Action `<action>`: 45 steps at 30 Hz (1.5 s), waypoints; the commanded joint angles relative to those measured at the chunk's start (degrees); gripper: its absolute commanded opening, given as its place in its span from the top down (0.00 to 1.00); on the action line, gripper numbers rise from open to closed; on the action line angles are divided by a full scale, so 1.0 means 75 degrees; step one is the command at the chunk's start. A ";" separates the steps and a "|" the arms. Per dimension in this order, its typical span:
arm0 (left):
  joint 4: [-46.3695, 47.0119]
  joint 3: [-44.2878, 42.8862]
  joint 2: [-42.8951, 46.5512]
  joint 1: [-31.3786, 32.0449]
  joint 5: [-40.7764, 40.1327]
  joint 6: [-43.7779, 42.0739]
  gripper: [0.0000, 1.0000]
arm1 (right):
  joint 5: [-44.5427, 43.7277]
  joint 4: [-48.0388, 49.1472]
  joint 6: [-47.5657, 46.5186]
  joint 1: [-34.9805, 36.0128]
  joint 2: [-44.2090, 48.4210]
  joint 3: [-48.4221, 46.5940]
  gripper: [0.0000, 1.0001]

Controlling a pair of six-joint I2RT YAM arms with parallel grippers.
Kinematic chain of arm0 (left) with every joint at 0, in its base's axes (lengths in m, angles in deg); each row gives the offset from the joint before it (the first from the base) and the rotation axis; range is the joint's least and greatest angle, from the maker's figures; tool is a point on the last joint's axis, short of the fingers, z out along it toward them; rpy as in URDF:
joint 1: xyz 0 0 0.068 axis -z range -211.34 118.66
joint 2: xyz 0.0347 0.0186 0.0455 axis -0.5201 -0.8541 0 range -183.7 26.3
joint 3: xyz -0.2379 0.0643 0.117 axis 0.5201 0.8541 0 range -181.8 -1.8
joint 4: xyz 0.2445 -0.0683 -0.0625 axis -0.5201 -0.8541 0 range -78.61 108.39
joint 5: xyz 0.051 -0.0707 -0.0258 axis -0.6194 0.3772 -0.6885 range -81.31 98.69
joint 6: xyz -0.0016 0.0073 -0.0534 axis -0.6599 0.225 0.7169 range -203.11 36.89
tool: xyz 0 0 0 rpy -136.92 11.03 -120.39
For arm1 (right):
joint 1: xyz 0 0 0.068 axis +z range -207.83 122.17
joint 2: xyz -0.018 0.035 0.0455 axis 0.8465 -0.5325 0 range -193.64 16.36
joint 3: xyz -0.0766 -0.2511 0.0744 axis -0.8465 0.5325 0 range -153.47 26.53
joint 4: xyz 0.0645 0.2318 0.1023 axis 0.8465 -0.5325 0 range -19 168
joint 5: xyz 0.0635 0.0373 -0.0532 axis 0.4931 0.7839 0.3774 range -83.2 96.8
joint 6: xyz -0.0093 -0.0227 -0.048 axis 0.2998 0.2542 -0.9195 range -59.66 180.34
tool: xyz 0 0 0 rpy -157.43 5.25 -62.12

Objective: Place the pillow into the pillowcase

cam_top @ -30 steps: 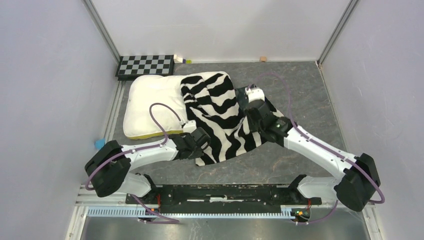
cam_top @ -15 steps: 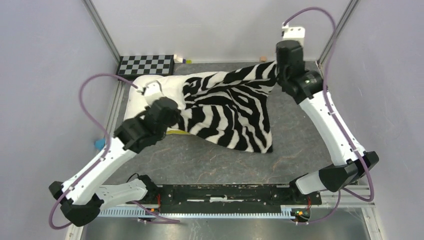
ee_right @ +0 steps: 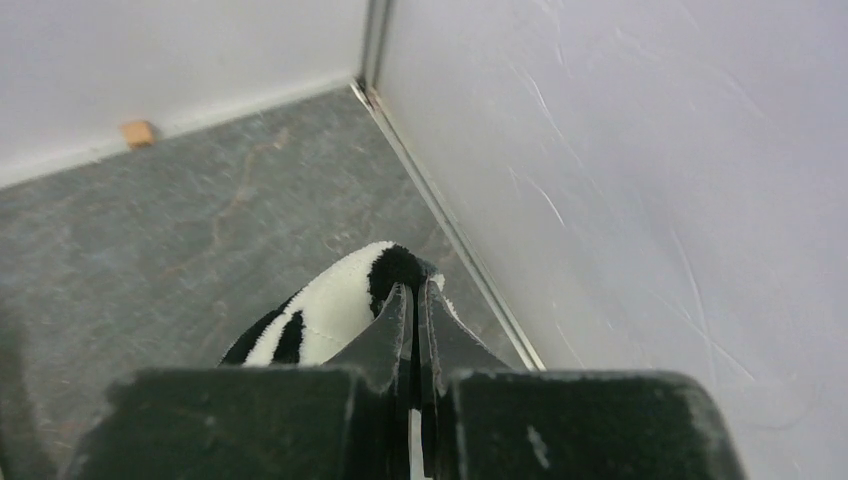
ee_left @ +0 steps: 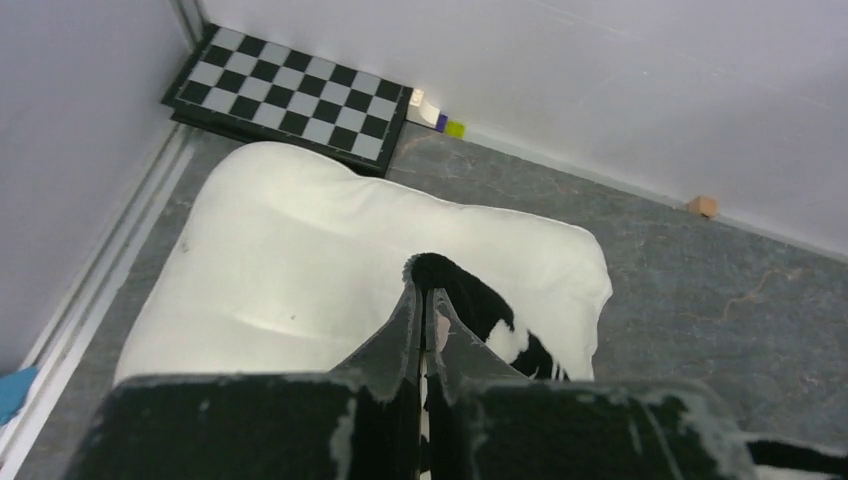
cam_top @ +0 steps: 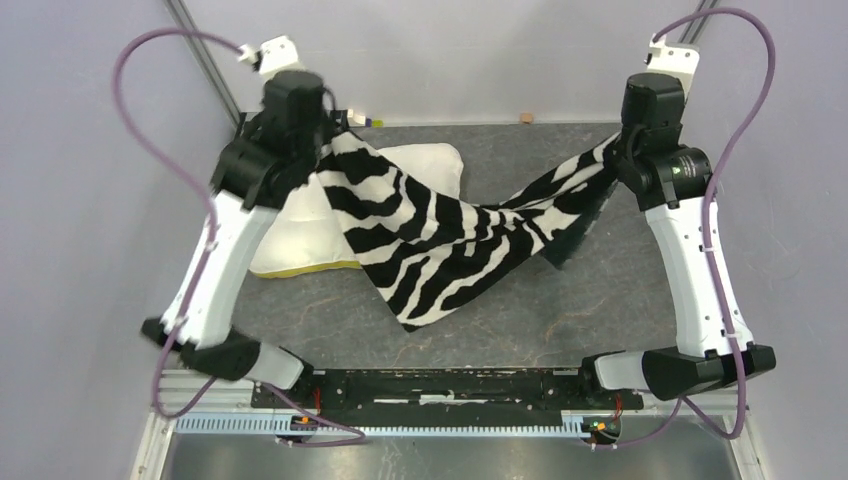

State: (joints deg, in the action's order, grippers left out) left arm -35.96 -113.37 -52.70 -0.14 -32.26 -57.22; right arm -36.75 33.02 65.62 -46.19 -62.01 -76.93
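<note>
Zebra corner: pinched between the closed fingers of the left gripper point(ee_left: 422, 295).
Right gripper point(ee_right: 412, 292): clamped on the opposite corner (by the side wall).
Pillowcase point(cam_top: 440, 250): held up between both arms, sagging mid-span.
Pillow point(cam_top: 300, 235): seen on the table point(cam_top: 620, 290), partly overhung, outside.

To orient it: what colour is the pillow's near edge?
Yellow band on the pillow, clearest in the top view.

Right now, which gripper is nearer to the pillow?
Left. The left gripper, shut on a pillowcase corner, hangs directly over the pillow; the right gripper, shut on another corner, is well off to the pillow's right.
</note>
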 commanded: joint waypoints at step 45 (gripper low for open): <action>0.2670 0.8071 -0.1395 0.3966 0.1293 0.3542 0.09 | 0.2543 0.1355 0.0703 -0.1375 -0.0075 0.3746 1.00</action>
State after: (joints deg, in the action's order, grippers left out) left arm -17.40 -51.36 -59.87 27.09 -16.64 -37.03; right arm -18.61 41.07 70.47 -56.37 -65.27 -49.28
